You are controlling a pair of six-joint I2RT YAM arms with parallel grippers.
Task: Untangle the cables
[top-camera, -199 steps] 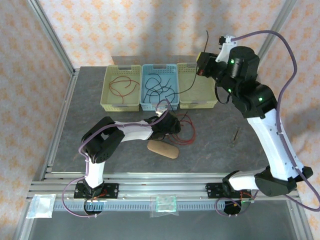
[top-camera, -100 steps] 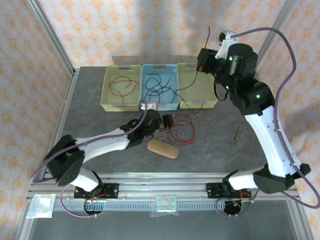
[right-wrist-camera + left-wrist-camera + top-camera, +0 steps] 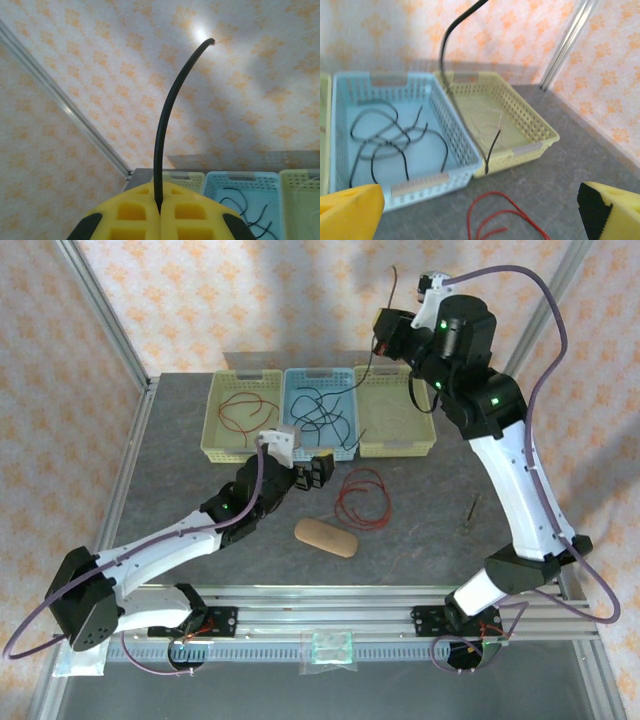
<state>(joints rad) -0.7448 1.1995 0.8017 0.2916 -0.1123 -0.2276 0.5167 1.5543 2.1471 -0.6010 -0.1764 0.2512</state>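
The black cable (image 3: 160,150) is pinched near its upper end between the clenched fingers of the right gripper (image 3: 159,204), which holds it high above the baskets, its short tip standing up past the fingers and the long part hanging down. From the left wrist view the free lower end dangles at the wall shared by the blue basket (image 3: 420,181), where other black cables lie, and the right yellow basket (image 3: 530,148), which holds pale wires. Let go here, it could drape over that wall or land among the pale wires and make a fresh knot; a strand this thin may also slide out of the pinch early. The red cables (image 3: 362,498) lie coiled on the table (image 3: 430,530), well below the released, wide-spread left gripper (image 3: 314,472). Closing on the coil could catch several strands at once and tighten it, or drag it onto the tan pad (image 3: 325,537) close by. One more red cable rests in the left yellow basket (image 3: 243,453). No brand, label or writing can be read on the baskets, the arms or the frame
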